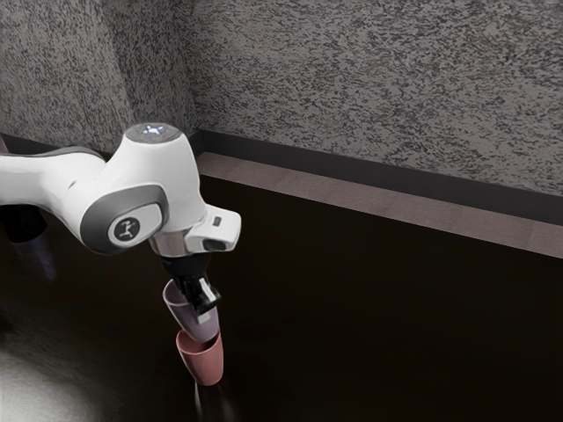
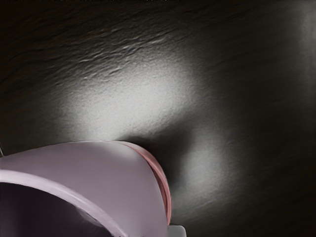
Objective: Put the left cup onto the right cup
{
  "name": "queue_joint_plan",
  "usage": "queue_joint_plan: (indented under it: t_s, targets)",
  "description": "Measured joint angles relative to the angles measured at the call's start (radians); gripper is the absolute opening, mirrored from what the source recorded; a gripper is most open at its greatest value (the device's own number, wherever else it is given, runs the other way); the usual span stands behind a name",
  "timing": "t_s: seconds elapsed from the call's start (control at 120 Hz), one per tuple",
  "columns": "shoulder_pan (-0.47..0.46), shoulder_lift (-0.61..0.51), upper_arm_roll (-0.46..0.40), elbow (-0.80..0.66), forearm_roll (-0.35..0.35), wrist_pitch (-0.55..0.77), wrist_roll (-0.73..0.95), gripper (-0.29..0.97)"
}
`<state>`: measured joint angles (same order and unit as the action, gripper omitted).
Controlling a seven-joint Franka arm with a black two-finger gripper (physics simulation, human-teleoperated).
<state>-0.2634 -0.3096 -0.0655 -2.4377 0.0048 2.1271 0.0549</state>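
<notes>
Lilac cup [image 1: 186, 315] hangs directly above the red cup [image 1: 204, 360], its base at or just inside the red cup's mouth and its body tilted away from upright. The pincer [image 1: 202, 297] is pinching the lilac cup's rim wall, one finger inside and one outside. Judged procedure: level the lilac cup until its axis matches the red cup's, centre it over the red cup's rim, then lower straight down; release only once the red cup carries it. Sideways push on the red cup could tip it. The tabletop [image 1: 369, 334] is bare around the red cup, so retreat upward is unobstructed. The tabletop's back edge and the speckled wall [image 1: 378, 79] lie well apart from the red cup.
</notes>
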Motion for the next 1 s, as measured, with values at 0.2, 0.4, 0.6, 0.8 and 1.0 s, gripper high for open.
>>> queue_joint_plan:
  t_s: [0.2,0.4,0.6,0.8,1.0]
  targets:
    - [0.000,-0.026,-0.018,-0.022,-0.019,0.001,-0.017,-0.10]
    - [0.001,-0.022,-0.017,-0.018,-0.020,-0.001,-0.026,-0.10]
    - [0.008,-0.032,-0.016,-0.030,-0.019,-0.033,-0.036,-0.10]
    - [0.010,-0.028,-0.021,-0.020,0.005,-0.024,-0.043,-0.10]
    - [0.011,0.042,-0.020,-0.020,0.015,0.012,-0.048,-0.10]
